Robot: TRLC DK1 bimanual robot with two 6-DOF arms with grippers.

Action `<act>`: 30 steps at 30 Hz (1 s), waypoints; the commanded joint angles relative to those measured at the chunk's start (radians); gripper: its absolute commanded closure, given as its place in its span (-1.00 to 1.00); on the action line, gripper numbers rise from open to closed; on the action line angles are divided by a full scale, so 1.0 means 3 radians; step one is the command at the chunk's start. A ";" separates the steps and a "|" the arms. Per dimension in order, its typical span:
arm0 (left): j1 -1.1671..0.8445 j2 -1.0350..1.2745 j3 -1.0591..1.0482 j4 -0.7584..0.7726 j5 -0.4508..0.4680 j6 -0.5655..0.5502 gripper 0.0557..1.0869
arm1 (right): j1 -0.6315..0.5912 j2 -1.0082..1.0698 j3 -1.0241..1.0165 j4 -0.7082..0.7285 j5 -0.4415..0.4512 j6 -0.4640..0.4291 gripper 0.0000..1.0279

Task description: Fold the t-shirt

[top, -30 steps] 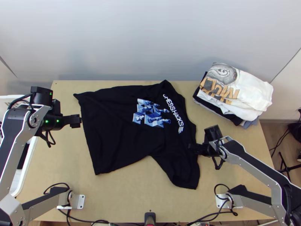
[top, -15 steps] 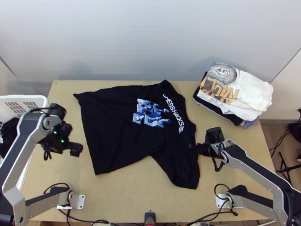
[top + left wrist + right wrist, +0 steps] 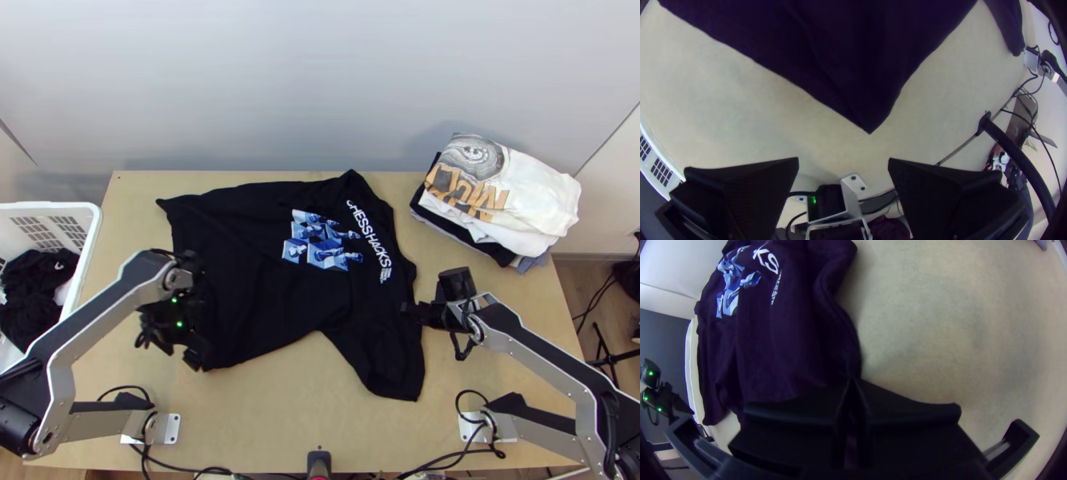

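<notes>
The black t-shirt lies spread on the table, its blue and white print face up, one sleeve toward the near edge. My left gripper is over the shirt's lower left corner in the top view. In the left wrist view that gripper stands open, the shirt's pointed corner just beyond its fingertips. At the shirt's right side, by the base of the near sleeve, is my right gripper. The right wrist view has this gripper shut on the edge of the shirt.
A stack of folded clothes sits at the table's back right corner. At the left edge stands a white basket with dark clothes in it. Cables run along the near edge.
My left gripper has moved toward the near edge and slightly right, from beside the shirt's left hem to its near left corner. The right gripper and the shirt look unchanged.
</notes>
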 commanded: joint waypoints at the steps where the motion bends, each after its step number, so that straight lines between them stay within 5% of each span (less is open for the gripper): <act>1: -0.0323 0.0112 -0.0169 0.0130 0.0277 -0.0041 -0.89 | -0.0053 0.0059 0.0002 -0.0008 0.0024 -0.0021 0.95; 14: -0.0589 0.0137 -0.0481 0.0646 0.0400 -0.0266 -0.71 | -0.0053 0.0115 0.0018 -0.0008 0.0024 0.0000 0.95; 19: -0.0610 -0.0016 -0.0481 0.1050 0.0400 -0.0291 -0.05 | -0.0053 0.0110 0.0007 -0.0008 0.0019 0.0000 0.95; 26: -0.0528 -0.0027 -0.0481 0.1122 0.0395 -0.0256 -0.05 | -0.0053 0.0115 0.0007 -0.0008 0.0019 -0.0016 0.95; 28: -0.0523 -0.0042 -0.0491 0.1112 0.0395 -0.0250 0.17 | -0.0053 0.0120 0.0013 -0.0008 0.0024 -0.0016 0.95; 30: -0.0497 -0.0113 -0.0506 0.1147 0.0400 -0.0240 0.59 | -0.0053 0.0120 0.0013 -0.0008 0.0024 -0.0021 0.95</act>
